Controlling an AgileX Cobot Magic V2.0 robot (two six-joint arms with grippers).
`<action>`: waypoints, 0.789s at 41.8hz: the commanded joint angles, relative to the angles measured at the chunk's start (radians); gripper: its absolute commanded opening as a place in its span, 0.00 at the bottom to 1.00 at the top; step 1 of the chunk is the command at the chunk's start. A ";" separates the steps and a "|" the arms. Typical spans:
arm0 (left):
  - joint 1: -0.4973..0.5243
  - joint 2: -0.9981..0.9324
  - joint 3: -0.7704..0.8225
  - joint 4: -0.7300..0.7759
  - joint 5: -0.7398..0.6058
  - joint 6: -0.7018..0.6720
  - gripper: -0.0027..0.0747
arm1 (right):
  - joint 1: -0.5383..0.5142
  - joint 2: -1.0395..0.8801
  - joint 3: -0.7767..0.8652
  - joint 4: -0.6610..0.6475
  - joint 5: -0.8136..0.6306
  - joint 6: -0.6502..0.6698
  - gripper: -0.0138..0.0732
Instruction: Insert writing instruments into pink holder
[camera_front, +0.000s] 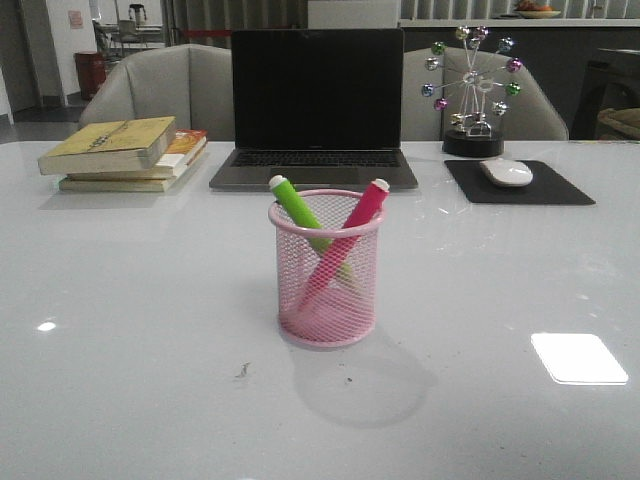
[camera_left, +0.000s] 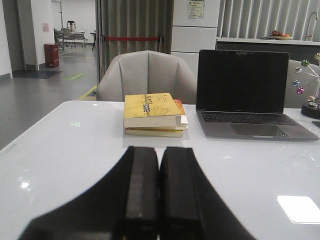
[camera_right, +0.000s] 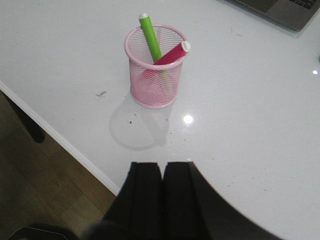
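So, you see white table (camera_front: 120, 330) w/ pink holder (camera_front: 328, 300) upright in middle. Green pen (camera_front: 300, 212) & pink pen (camera_front: 352, 232) both inside, crossed, tips over rim. Left gripper (camera_left: 159, 197) & right gripper (camera_right: 162, 195): jaws pressed together, nothing held.

The robot's two black grippers sit closed and empty, neither arm visible from the front camera. In the left wrist view, the left gripper (camera_left: 159, 192) has its two flat black fingers (camera_left: 141, 190) pressed together along a thin seam, holding nothing and raised above the glossy white table (camera_left: 75, 150), pointing along its surface. In the right wrist view, the right gripper (camera_right: 162, 192) shows the same pose, its black fingers (camera_right: 146, 195) meeting with no gap, holding nothing, poised over the near edge of that table and angled down toward its top.
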 joint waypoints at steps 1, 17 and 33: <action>-0.016 -0.019 0.001 -0.011 -0.088 0.002 0.16 | -0.001 -0.001 -0.028 -0.013 -0.070 -0.009 0.23; -0.025 -0.019 0.001 -0.011 -0.088 0.002 0.16 | -0.001 -0.001 -0.028 -0.013 -0.070 -0.009 0.23; -0.025 -0.019 0.001 -0.011 -0.088 0.002 0.16 | -0.001 -0.001 -0.028 -0.013 -0.070 -0.009 0.23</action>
